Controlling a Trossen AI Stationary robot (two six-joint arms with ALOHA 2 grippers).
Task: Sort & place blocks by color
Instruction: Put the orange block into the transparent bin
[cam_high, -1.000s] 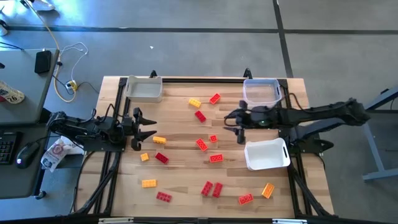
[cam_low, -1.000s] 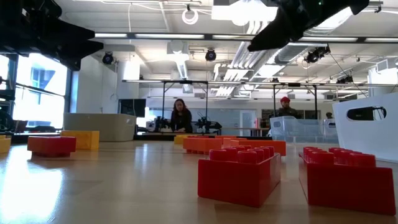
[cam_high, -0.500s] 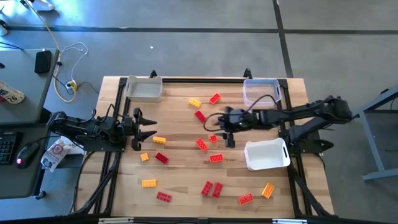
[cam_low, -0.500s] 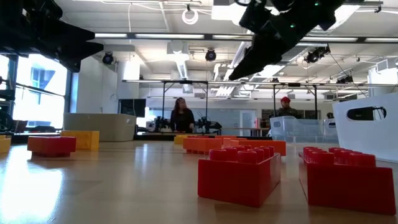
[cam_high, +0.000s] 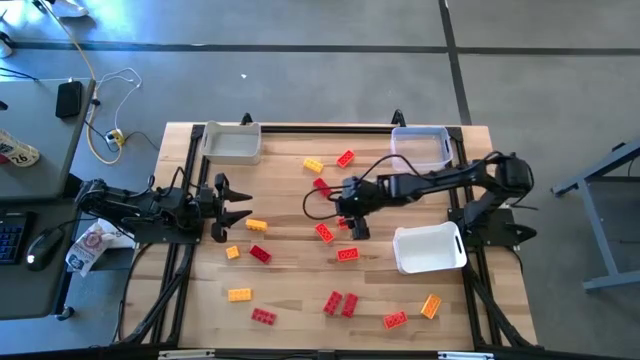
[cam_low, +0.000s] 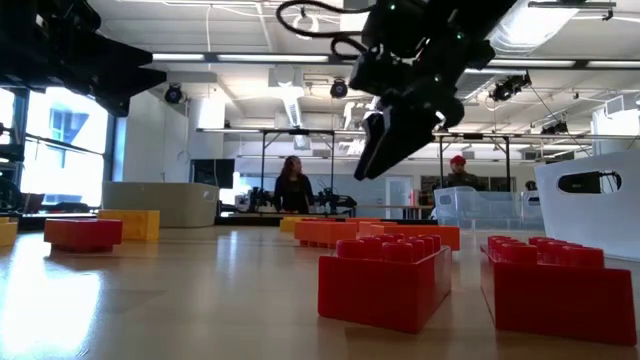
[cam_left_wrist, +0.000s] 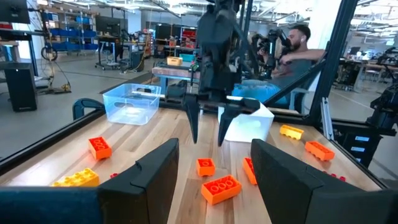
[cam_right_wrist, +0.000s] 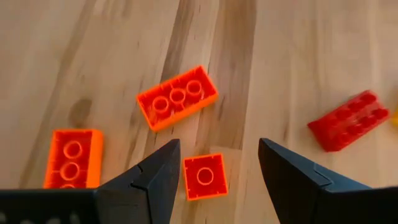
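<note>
Red, orange and yellow blocks lie scattered flat on the wooden table. My right gripper hangs open over the table's middle and slants down. Its fingers stand above and to either side of a small square orange block, without touching it. A longer orange block and a red block lie just beyond. The left wrist view shows the right gripper's fingers spread above the small block. My left gripper waits open and level at the table's left side.
A grey tray stands at the far left. A clear tray stands at the far right, and a white tray sits on the right, near the right arm. People show in the room beyond the table.
My right gripper has gone toward the table's left edge and down, from beside the clear tray to above the small orange block in the middle. It has tipped from nearly level to slanting down, and its fingers have stayed open. No block has moved.
</note>
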